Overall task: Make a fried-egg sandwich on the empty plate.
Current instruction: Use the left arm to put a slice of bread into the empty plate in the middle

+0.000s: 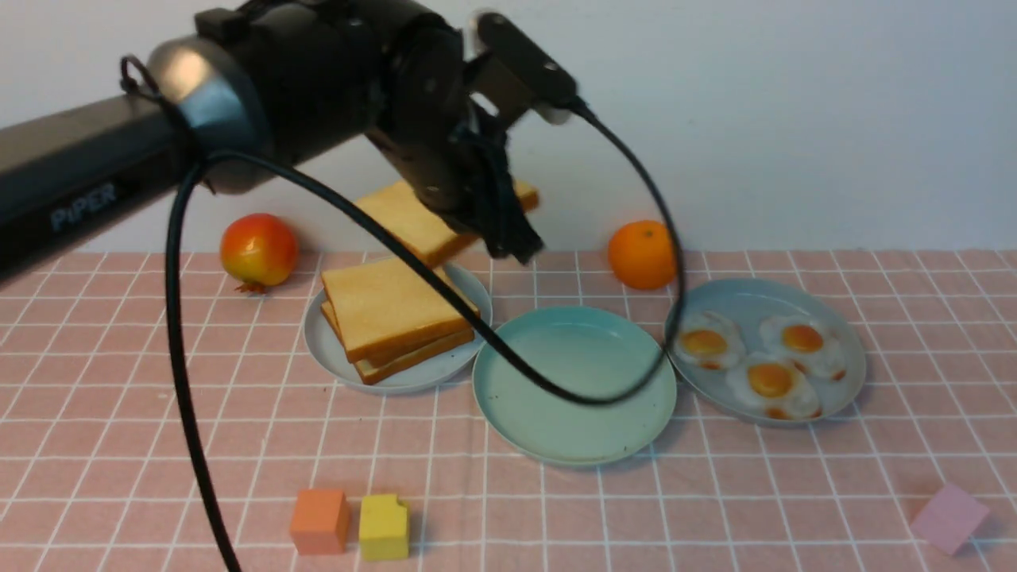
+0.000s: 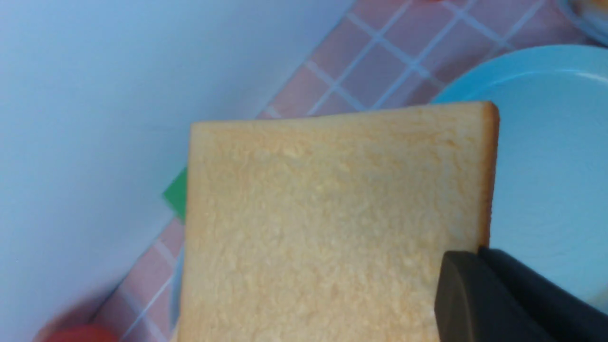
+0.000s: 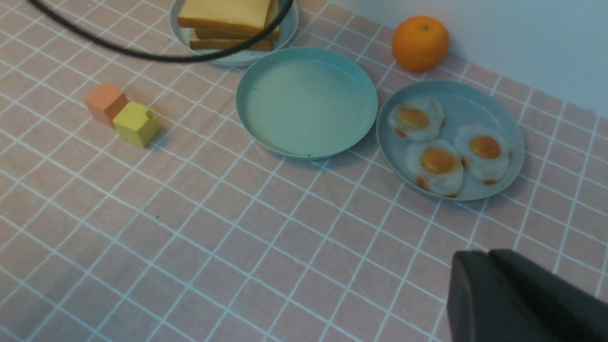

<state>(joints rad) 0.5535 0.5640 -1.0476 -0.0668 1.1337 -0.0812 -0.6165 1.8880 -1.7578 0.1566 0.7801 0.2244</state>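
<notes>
My left gripper (image 1: pixel 508 230) is shut on an edge of one golden toast slice (image 1: pixel 413 218), held tilted in the air behind the toast stack (image 1: pixel 389 314). In the left wrist view the toast slice (image 2: pixel 332 213) fills the middle, pinched at the left gripper (image 2: pixel 479 254). The empty plate (image 1: pixel 572 429), mint-green, lies in the centre of the table, also seen as the empty plate (image 3: pixel 306 102). Three fried eggs (image 1: pixel 707 342) lie on the right plate (image 1: pixel 842 326). My right gripper (image 3: pixel 489 254) hovers shut over bare cloth, holding nothing. No sandwich is in view.
A red fruit (image 1: pixel 258 250) and an orange (image 1: pixel 642 254) sit by the back wall. An orange cube (image 1: pixel 319 520), yellow block (image 1: pixel 384 526) and pink block (image 1: pixel 949 518) lie near the front edge. The left arm's black cable (image 1: pixel 477 326) droops over the plates.
</notes>
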